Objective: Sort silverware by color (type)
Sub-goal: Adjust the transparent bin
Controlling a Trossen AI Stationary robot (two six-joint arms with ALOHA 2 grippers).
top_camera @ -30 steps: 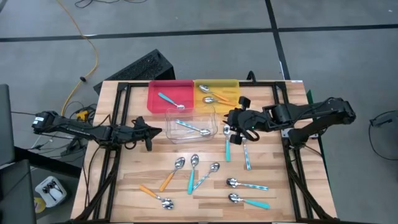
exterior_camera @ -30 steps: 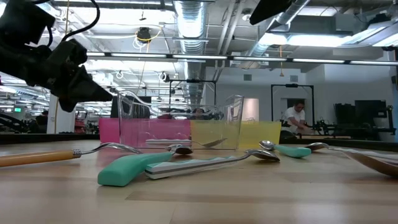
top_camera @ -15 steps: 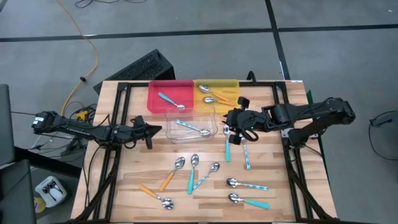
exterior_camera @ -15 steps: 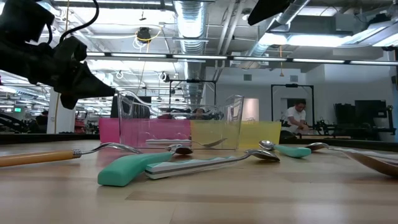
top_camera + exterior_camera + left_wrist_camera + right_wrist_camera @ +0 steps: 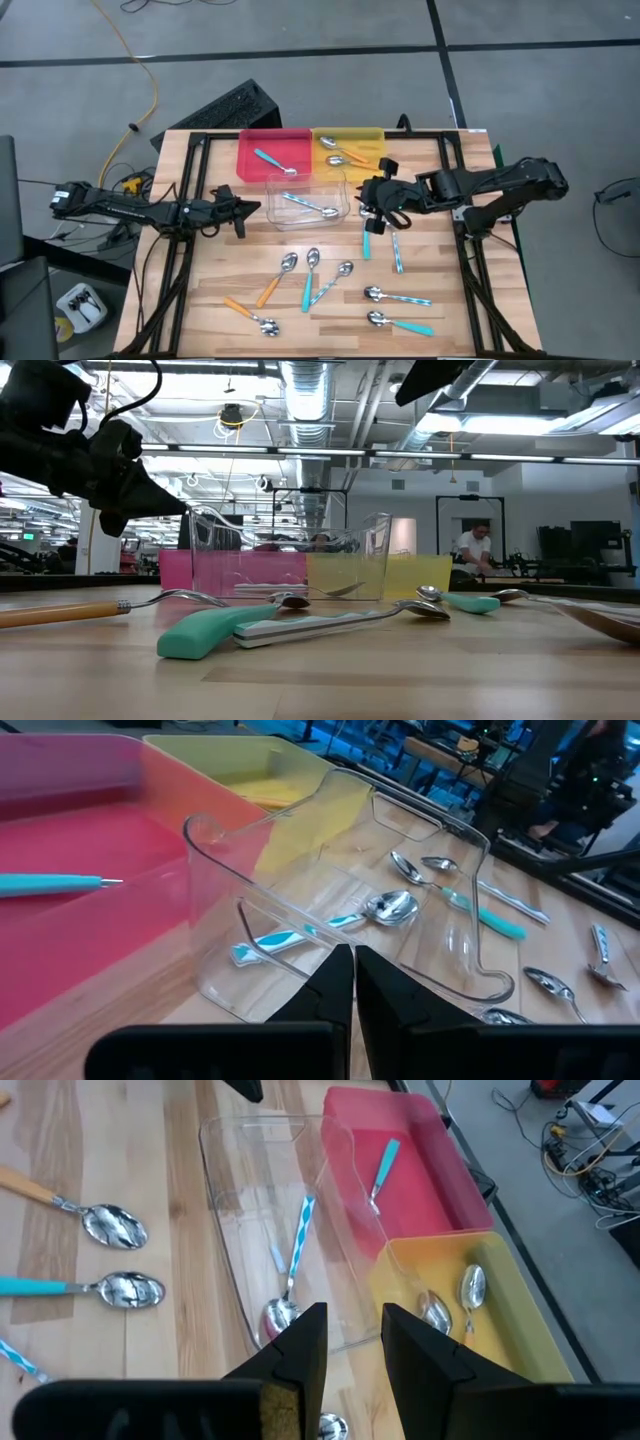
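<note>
Desk (image 5: 215, 290), far edge: red tray (image 5: 272, 143) and yellow tray (image 5: 348, 134) are standing side by side, with the clear tray (image 5: 306, 187) walling off the middle just in front of them. Left gripper (image 5: 252, 209) and right gripper (image 5: 366, 197) are flanking the clear tray, narrowing both sides. Near half: scattered spoons (image 5: 312, 277) are lying low, leaving bare wood open along the left edge.

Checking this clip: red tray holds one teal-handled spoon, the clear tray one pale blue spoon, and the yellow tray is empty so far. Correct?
Not quite. The yellow tray is not empty: the right wrist view shows two spoons lying in it. The rest stands: the red tray holds one teal-handled spoon, and the clear tray holds one pale blue spoon.
</note>
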